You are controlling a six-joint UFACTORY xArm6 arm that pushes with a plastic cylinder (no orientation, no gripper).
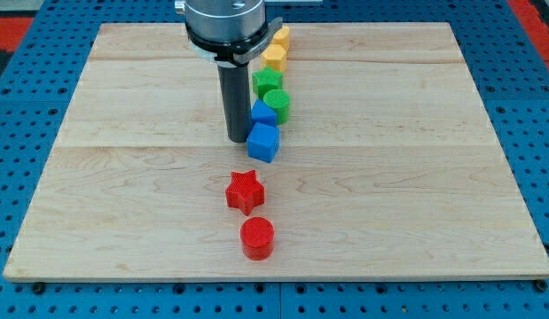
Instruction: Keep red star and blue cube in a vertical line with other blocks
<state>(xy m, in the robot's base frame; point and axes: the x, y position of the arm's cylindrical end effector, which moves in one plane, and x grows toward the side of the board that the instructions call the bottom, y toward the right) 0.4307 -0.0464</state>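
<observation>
On pale wooden board (416, 177), ridged red star (245, 191), blue cube (263, 142) beside my tip (237, 139), a bare gripless rod.

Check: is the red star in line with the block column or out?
Out, slightly: red star sits left of the line through blue cube and the blocks above.

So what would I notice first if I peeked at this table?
Probably the line of bright blocks running down the board: yellow ones at the view's top, then green, then blue. My tip stands just left of the blue cube. Below a gap sit the red star and a red cylinder, slightly left of the line.
</observation>
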